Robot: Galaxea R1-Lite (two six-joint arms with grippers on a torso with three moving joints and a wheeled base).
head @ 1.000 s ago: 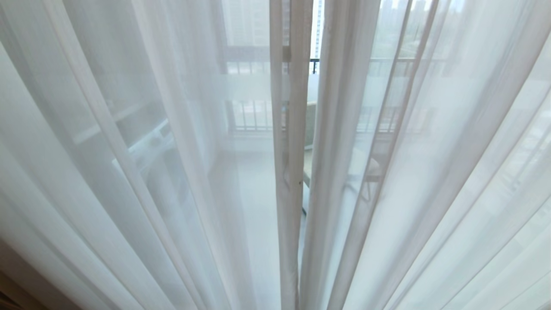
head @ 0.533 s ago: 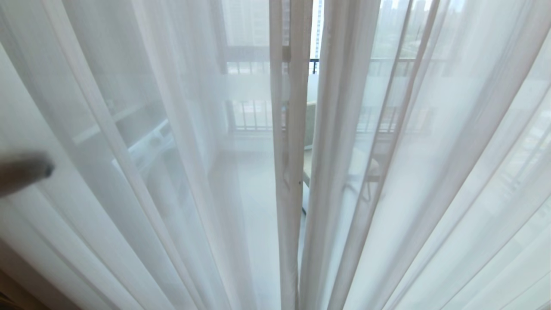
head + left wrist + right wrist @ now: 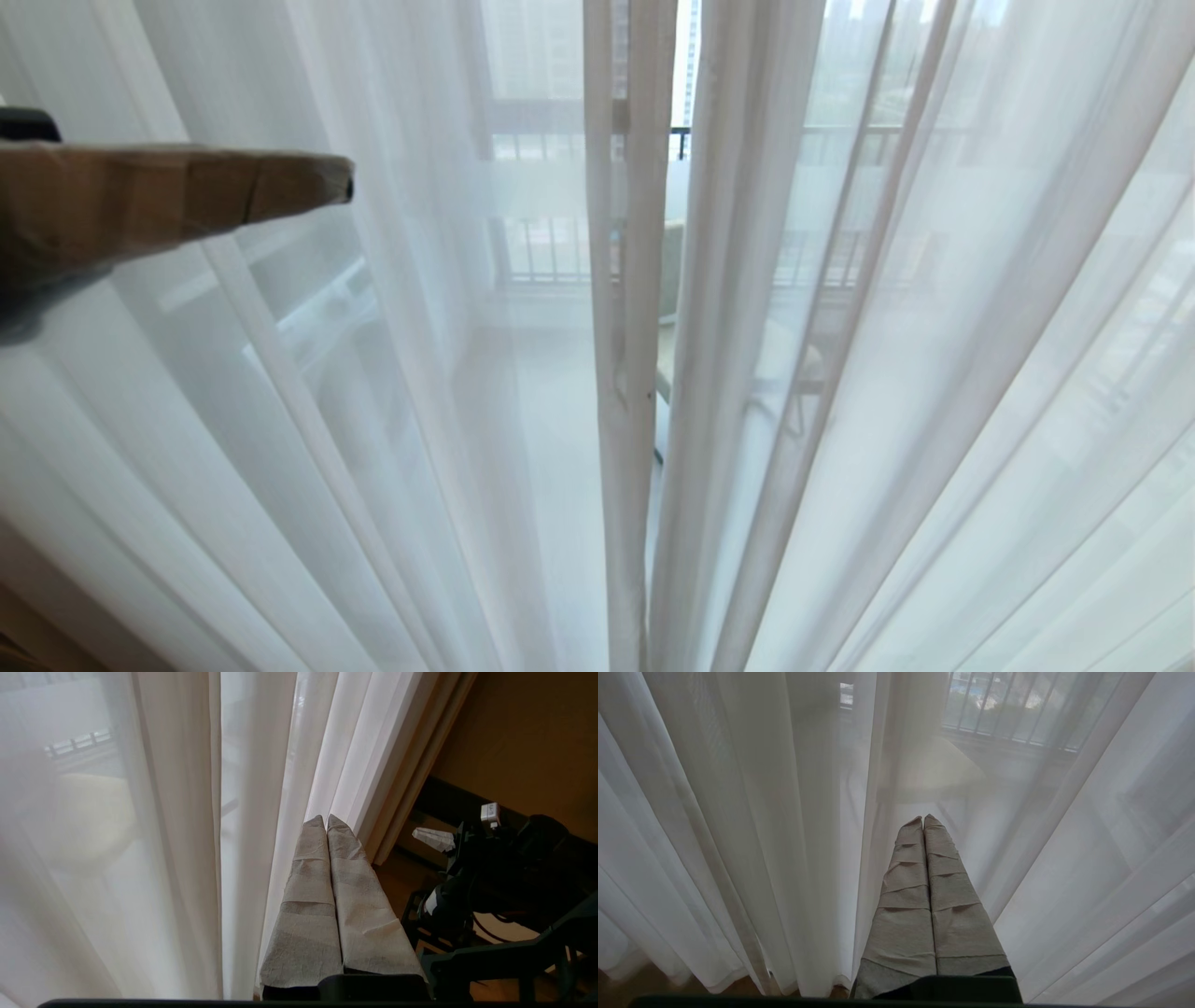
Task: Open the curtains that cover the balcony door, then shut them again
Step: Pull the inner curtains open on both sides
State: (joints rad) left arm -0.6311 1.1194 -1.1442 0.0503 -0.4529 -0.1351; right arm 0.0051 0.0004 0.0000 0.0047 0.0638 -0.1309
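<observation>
We see wood-toned floor [image 3: 616, 989] only in slivers: lower left of the right wrist view, and the right half of the left wrist view, under dark robot hardware [image 3: 504, 896]. Curtains [image 3: 714, 858] hang to the floor; sheer hems reach it at lower left of the right wrist view. Beyond the sheers, upper middle, pale balcony floor [image 3: 859, 793] carries a blurred light chair [image 3: 938, 770].
</observation>
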